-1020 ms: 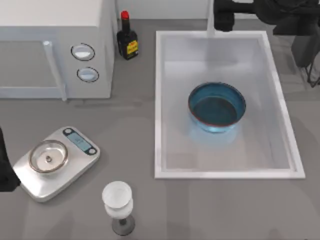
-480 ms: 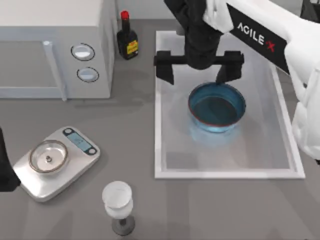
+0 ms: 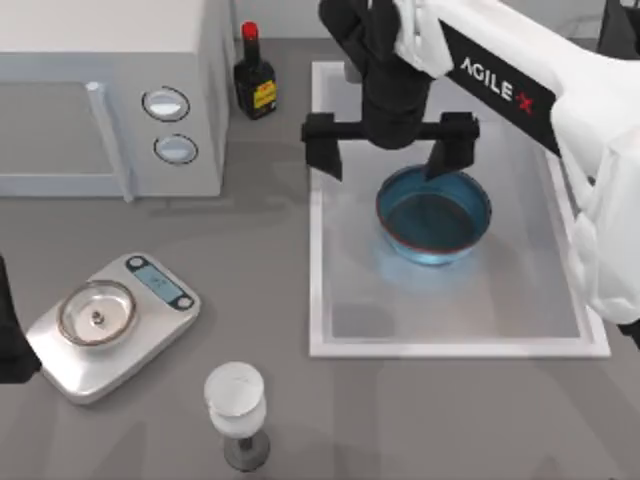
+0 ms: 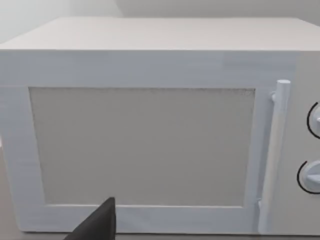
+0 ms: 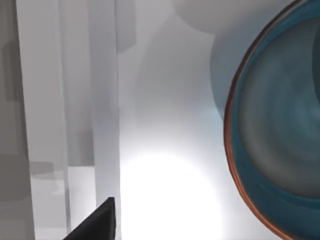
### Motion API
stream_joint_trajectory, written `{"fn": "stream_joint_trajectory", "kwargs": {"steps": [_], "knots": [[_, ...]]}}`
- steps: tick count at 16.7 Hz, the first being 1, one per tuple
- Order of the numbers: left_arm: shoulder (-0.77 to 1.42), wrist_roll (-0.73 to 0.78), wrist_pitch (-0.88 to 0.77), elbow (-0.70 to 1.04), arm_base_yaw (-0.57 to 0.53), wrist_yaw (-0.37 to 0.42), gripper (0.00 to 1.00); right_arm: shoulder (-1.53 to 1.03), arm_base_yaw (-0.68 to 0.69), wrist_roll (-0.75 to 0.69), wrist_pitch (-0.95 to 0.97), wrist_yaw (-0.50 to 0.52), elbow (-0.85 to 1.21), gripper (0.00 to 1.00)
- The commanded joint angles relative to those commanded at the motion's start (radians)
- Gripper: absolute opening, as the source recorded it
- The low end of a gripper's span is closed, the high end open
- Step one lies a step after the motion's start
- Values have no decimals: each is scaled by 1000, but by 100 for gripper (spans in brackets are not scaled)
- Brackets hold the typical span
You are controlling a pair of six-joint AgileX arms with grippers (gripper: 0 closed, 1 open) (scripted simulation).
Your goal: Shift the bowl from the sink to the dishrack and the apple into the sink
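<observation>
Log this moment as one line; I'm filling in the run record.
phase: reaching for bowl | right gripper: open, above sink, over bowl's far rim | left gripper: parked at table's left edge | bowl: in sink, not gripped

Microwave front, close up.
White microwave [image 4: 150, 125] faces the camera: grey door window [image 4: 142, 145], upright white bar handle [image 4: 272, 155] beside it, two round knobs [image 4: 312, 150] stacked past the handle, cut off at frame edge. One dark left gripper fingertip [image 4: 97, 225] pokes in low, near the microwave's base.
</observation>
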State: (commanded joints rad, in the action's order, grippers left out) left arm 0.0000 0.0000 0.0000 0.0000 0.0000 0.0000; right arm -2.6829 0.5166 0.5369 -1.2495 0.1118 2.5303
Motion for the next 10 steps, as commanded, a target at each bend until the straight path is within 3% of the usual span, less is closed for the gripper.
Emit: {"fn": "stream_joint_trajectory", "kwargs": {"steps": [10], "knots": [[0, 0, 0, 0, 0, 0, 100, -179, -14, -17, 207, 0, -24, 100]]}}
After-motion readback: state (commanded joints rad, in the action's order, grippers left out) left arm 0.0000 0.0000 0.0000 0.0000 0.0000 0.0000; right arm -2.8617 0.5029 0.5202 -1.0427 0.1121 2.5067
